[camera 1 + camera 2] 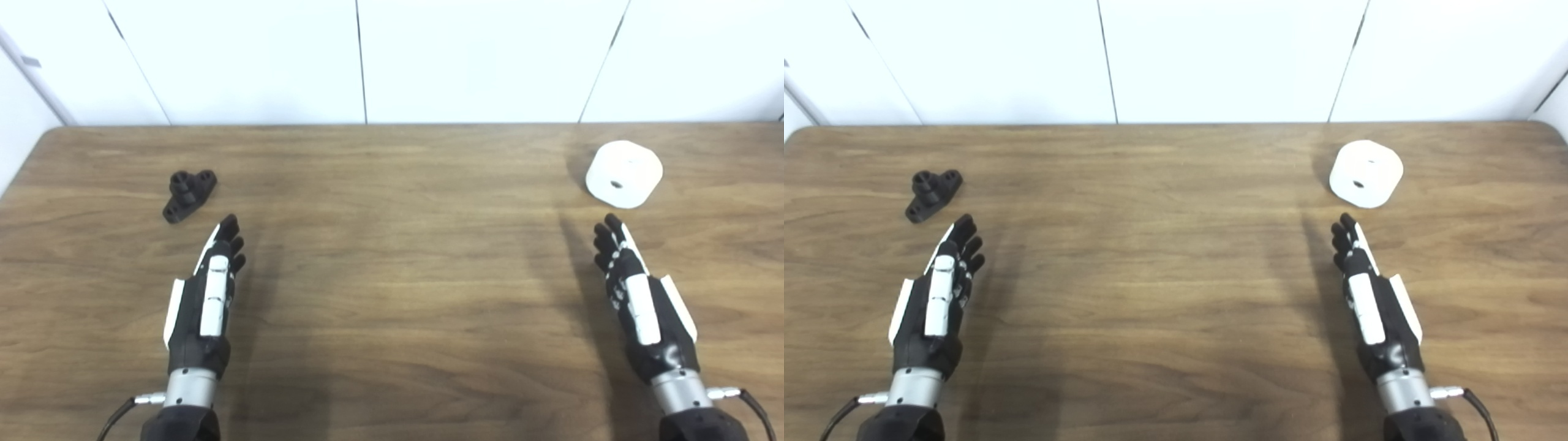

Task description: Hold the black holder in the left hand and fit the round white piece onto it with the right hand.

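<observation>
Both the left hand (202, 300) and right hand (643, 300) lie empty, fingers extended, on the wooden bench (392, 275); risk: the small black plastic holder (189, 195) skids when grasped, and the round white piece (623, 173), far right of it, rolls away.

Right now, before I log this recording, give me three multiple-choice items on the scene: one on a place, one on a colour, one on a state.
1. Where does the small black plastic holder lie on the wooden table?
A. far left
B. far right
C. centre

2. What colour is the round piece with a centre hole?
A. black
B. white
C. red

3. What state are the left hand and right hand in?
A. both open, empty
B. left holds the holder
C. right holds the piece

Answers: 1 A, it sits beyond the left hand. 2 B, plainly white. 3 A, fingers extended, touching nothing.
</observation>
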{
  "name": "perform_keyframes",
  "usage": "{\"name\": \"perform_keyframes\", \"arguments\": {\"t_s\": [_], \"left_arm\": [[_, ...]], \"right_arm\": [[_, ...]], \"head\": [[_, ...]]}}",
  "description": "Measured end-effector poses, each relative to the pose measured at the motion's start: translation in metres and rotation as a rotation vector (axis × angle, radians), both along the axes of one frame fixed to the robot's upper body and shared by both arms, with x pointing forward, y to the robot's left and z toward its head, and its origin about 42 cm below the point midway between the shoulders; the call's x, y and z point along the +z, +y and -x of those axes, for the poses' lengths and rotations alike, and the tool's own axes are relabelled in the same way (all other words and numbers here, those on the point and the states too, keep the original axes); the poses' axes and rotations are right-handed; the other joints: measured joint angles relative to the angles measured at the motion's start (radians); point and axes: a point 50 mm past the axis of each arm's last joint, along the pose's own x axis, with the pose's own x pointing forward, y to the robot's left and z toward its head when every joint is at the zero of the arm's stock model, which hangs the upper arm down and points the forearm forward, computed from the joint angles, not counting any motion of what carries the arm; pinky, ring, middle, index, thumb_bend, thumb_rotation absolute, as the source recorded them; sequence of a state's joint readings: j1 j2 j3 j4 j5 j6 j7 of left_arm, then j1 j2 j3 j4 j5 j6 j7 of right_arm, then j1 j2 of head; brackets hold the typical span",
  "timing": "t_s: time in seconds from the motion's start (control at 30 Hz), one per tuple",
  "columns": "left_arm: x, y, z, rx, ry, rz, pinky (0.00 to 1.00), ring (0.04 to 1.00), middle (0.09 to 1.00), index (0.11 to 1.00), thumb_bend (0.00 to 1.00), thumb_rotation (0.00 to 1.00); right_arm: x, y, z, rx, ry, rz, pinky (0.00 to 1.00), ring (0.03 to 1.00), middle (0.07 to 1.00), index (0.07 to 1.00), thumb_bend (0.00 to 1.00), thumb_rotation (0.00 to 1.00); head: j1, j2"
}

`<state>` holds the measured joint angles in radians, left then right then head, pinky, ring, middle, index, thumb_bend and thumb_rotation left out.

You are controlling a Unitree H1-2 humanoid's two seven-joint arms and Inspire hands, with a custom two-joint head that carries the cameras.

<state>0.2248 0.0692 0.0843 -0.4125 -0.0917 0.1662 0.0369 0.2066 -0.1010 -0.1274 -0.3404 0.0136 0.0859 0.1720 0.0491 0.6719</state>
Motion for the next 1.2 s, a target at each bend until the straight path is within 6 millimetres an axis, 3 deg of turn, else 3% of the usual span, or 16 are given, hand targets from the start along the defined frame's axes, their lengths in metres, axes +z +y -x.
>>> {"name": "perform_keyframes", "arguments": {"t_s": [0.17,0.5,0.7,0.93,1.2], "left_arm": [[0.0,0.0,0.0,-0.005,-0.005,0.006,0.97,0.971,0.972,0.956,0.51,0.89],[0.0,-0.002,0.0,-0.006,-0.013,-0.007,0.95,0.968,0.967,0.947,0.46,0.92],[-0.007,-0.009,-0.002,-0.007,0.008,-0.045,0.94,0.962,0.955,0.944,0.43,0.93],[-0.02,-0.017,-0.004,-0.022,0.002,-0.049,0.98,0.979,0.973,0.965,0.42,0.93],[-0.028,-0.023,-0.005,-0.016,-0.024,-0.076,0.95,0.971,0.969,0.96,0.44,0.92]], "right_arm": [[0.0,0.0,0.0,-0.006,-0.002,0.004,1.0,1.0,0.987,0.993,0.59,1.0],[0.0,-0.001,0.0,-0.007,-0.008,0.004,1.0,0.993,0.978,0.988,0.6,1.0],[-0.011,-0.006,0.0,0.009,-0.004,-0.036,1.0,1.0,0.996,1.0,0.6,1.0],[-0.019,-0.01,0.0,0.011,-0.022,-0.055,1.0,1.0,0.993,1.0,0.56,1.0],[-0.024,-0.011,-0.002,0.022,-0.035,-0.059,1.0,1.0,1.0,1.0,0.52,1.0]], "head": [[0.005,0.0],[0.038,-0.012],[0.162,-0.09],[0.221,-0.162],[0.242,-0.193]]}}
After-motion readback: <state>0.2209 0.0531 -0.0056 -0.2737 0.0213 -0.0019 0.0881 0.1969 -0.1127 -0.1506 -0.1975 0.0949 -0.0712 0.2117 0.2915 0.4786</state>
